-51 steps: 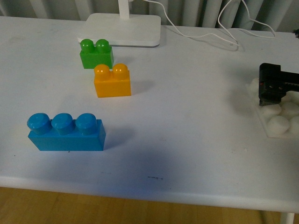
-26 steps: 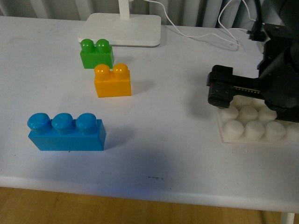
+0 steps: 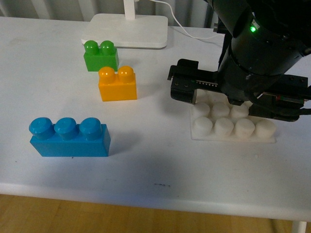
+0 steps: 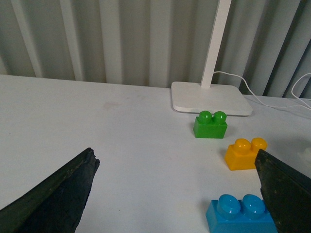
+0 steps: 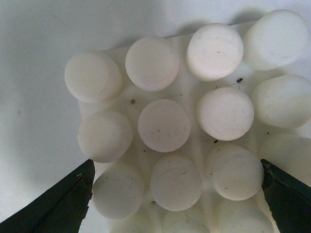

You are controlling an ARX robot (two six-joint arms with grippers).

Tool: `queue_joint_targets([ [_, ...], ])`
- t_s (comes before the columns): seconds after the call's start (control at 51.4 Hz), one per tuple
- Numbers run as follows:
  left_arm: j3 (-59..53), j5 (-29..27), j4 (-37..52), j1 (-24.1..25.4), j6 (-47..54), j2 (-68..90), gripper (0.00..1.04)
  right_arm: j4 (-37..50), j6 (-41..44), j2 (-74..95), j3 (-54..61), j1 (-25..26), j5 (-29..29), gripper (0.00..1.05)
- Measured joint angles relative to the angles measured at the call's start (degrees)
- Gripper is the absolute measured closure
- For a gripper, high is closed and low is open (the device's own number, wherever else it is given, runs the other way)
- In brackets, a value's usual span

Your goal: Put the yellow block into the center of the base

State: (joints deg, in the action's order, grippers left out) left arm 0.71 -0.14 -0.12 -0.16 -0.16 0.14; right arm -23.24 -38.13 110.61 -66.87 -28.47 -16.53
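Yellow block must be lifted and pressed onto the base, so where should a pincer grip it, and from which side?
Probably from above, closing on the flat front and back walls below the studs. The yellow block stands upright, studs up, and the green block behind it sits apart, leaving room.

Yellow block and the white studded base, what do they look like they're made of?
Yellow block: likely glossy moulded plastic, with bright highlights on its studs. Base: probably duller off-white plastic; its studs look matte and dark-specked in the right wrist view.
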Motion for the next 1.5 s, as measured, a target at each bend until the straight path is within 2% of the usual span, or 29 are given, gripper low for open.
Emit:
queue_joint_targets([
  [0.739, 0.0, 0.0, 0.0, 0.0, 0.0, 0.0, 0.06, -3.2, -3.7, 3.3, -5.9, -2.5, -3.8, 0.09],
  [1.108, 0.0, 0.0, 0.0, 0.0, 0.0, 0.0, 0.06, -2.3, -3.7, 1.1, -5.9, -2.5, -3.2, 0.09],
  [1.322, 0.0, 0.0, 0.0, 0.0, 0.0, 0.0, 0.06, 3.0, -2.0, -8.9, -0.8, -1.0, -2.6, 0.09],
  [1.497, 0.0, 0.0, 0.0, 0.0, 0.0, 0.0, 0.06, 12.4, 4.7, -22.9, 10.3, 3.6, 3.4, 0.09],
])
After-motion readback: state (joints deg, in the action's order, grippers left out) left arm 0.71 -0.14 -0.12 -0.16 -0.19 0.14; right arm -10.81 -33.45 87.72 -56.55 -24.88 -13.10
